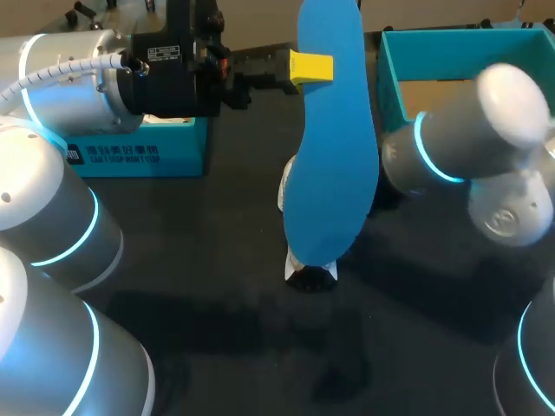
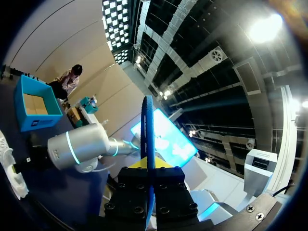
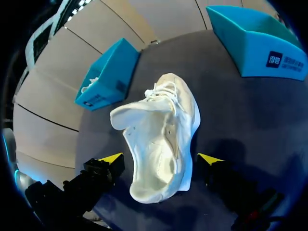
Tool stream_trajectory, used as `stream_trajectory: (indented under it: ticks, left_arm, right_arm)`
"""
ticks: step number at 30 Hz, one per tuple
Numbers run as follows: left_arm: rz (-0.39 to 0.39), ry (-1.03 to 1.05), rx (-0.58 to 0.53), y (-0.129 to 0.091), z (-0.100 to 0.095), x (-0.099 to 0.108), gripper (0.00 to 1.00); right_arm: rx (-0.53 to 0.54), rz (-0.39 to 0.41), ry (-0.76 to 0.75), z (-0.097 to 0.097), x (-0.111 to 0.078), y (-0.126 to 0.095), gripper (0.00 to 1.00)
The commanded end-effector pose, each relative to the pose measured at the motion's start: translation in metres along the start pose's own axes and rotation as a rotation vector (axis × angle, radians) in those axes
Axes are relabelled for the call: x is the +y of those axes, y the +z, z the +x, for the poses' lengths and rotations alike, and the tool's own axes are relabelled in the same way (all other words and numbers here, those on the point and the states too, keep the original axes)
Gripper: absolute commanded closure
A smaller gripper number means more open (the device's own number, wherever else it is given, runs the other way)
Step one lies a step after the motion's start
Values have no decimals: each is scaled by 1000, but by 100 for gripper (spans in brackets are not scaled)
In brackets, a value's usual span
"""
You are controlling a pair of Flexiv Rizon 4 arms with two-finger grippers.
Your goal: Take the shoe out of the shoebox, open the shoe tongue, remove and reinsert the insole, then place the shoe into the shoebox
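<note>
The blue foam insole [image 1: 334, 147], pinched at upper centre by the left gripper [image 1: 310, 68], should be lowered toe-first into the white fabric shoe [image 3: 161, 139] straddled by the wide-open right gripper [image 3: 161, 160].

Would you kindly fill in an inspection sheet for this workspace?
Surface: dark table.
Job's things: blue insole held upright above the white shoe, which lies on the table; open teal shoebox; second teal box.
Clutter: nothing seen.
Grippers: left gripper shut on the insole; right gripper open, fingers either side of the shoe.
Cables: white hose on the left arm.
Surroundings: a person, a lit screen, walls and ceiling lights.
</note>
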State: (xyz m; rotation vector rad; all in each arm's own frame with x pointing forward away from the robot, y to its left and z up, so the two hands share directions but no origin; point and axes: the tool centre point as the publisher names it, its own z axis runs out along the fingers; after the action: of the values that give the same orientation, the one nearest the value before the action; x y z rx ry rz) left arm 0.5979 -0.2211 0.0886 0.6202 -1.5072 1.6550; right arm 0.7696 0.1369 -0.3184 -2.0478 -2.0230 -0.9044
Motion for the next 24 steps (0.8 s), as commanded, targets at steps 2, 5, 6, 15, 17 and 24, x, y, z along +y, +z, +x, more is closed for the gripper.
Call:
stream_trajectory:
  ticks: [2,5,6,15,17,24]
  left_arm:
    - [1,1,0,1,-1,0,100]
    - [1,1,0,1,-1,0,100]
    - [1,1,0,1,-1,0,100]
    - [1,1,0,1,-1,0,100]
    - [1,1,0,1,-1,0,100]
    - [1,1,0,1,-1,0,100]
  right_arm:
    - [62,-20,1,-13,-8,-8,0]
    - [62,-20,1,-13,-8,-8,0]
    - [62,-20,1,-13,-8,-8,0]
    - [62,-20,1,-13,-8,-8,0]
    - [141,-23,4,-15,-5,-14,0]
    - [296,0,15,-13,7,-43,0]
